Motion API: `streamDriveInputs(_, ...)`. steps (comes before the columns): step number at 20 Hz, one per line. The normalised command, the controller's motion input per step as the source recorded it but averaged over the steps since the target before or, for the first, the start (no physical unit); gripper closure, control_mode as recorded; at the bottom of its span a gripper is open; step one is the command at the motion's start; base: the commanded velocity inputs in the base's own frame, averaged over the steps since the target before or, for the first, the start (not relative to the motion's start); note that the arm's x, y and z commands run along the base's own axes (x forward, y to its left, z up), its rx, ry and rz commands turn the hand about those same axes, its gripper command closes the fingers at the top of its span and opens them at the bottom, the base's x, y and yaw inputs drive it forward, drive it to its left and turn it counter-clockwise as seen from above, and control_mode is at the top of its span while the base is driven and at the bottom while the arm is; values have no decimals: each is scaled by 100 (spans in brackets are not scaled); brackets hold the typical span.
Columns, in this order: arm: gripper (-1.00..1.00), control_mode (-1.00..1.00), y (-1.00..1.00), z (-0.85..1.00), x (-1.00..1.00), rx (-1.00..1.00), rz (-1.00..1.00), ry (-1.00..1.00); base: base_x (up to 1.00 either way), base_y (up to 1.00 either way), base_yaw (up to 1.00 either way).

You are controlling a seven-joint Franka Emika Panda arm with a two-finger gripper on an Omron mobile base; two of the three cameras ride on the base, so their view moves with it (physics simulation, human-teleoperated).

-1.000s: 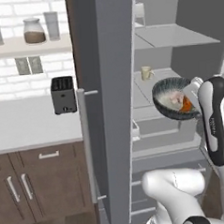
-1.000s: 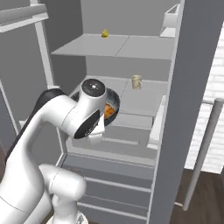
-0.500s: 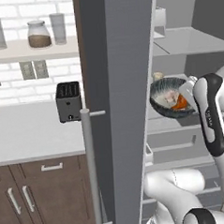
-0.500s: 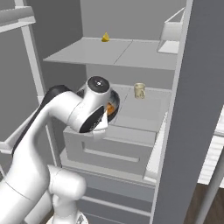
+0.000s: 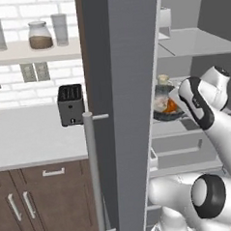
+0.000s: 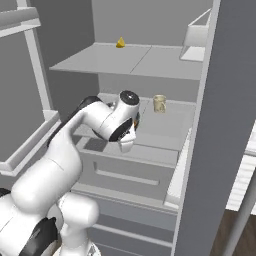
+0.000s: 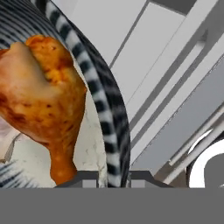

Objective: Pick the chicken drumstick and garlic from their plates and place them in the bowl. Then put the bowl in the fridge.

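My gripper (image 7: 113,177) is pinched on the rim of the bowl (image 7: 103,109), one finger inside the wall and one outside, as the hand view shows at its bottom edge. The drumstick (image 7: 41,100) lies in the bowl, its long axis running roughly top to bottom of the hand view: thick end up toward the far side, narrow bone end pointing down toward my fingers and stopping just short of them. A pale patch at the left edge beside the drumstick may be the garlic; I cannot tell. In the left base view the bowl (image 5: 164,106) sits inside the open fridge (image 5: 130,87), level, at the height of the middle shelf (image 5: 186,125), with an orange spot of meat visible in it; whether the bowl rests on the shelf or hangs just above it I cannot tell. A small tan cup (image 6: 159,103) stands on that same shelf, farther back, and a small yellow item (image 6: 120,43) sits on the shelf above. The door's bar handle (image 5: 93,172) stands upright in the foreground, with a black toaster (image 5: 71,104) on the counter (image 5: 32,142) to its left.
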Motion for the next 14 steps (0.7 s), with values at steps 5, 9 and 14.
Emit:
streamDriveInputs(5, 100, -100, -31, -21, 85, 6, 6, 0, 0, 0, 0)
streamDriveInputs(9, 100, -100, -32, 0, 56, 10, 3, 3, 0, 0, 0)
streamDriveInputs(14, 100, -100, -6, -16, 59, 1, 0, 5, 0, 0, 0)
